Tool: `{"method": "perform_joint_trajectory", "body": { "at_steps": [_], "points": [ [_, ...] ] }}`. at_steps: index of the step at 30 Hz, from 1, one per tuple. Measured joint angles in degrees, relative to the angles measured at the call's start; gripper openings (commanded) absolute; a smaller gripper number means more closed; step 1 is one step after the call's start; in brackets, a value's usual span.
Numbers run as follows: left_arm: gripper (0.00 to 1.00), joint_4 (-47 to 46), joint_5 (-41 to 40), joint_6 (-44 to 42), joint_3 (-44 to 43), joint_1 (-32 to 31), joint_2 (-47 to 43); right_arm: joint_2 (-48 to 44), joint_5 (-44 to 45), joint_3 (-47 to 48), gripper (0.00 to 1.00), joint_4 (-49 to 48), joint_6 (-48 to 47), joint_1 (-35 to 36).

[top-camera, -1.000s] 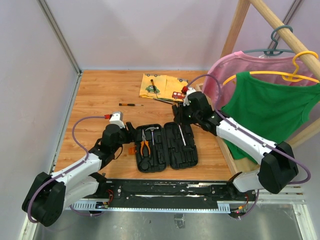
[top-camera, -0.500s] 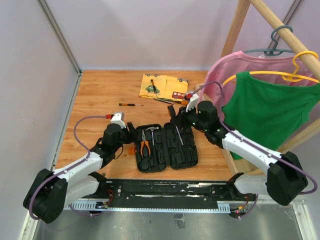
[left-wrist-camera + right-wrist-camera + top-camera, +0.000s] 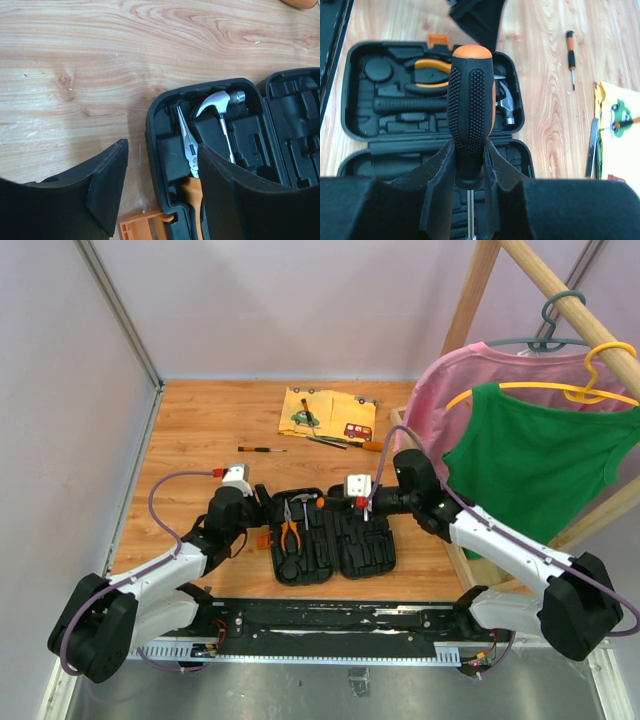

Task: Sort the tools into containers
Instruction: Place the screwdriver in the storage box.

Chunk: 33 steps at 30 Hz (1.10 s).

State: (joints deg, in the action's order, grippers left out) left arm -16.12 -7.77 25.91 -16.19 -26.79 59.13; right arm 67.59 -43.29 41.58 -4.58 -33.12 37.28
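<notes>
Your right claw [image 3: 470, 165] has turned above the case [image 3: 365, 127], clamped on a screwdriver [image 3: 470, 100]; slotting it looks next. Your left claw [image 3: 162, 175] hangs half open, empty, over the case's left rim.

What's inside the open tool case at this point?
In the tool case, a claw hammer and orange-handled pliers lie in the left half. The right gripper, holding a screwdriver, hides part of the right half.
</notes>
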Motion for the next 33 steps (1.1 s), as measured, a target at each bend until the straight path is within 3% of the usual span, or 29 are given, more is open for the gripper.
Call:
{"method": "perform_joint_trajectory", "body": {
  "at_steps": [5, 12, 25, 33],
  "points": [
    [0.61, -0.2, 0.0, 0.0, 0.0, 0.0, 0.0, 2.6, 2.6, 4.8, 0.04, 15.7, -18.7, 4.7],
    [0.61, -0.2, 0.0, 0.0, 0.0, 0.0, 0.1, 10.1, 8.9, 8.0, 0.12, 30.8, -32.7, 10.3],
    [0.61, -0.2, 0.0, 0.0, 0.0, 0.0, 0.1, 19.1, 15.6, 11.3, 0.21, 35.8, -37.0, 11.1],
    [0.61, -0.2, 0.0, 0.0, -0.4, 0.0, 0.7, 19.8, 15.2, 12.3, 0.43, 35.9, -37.6, 11.1]
  ]
}}
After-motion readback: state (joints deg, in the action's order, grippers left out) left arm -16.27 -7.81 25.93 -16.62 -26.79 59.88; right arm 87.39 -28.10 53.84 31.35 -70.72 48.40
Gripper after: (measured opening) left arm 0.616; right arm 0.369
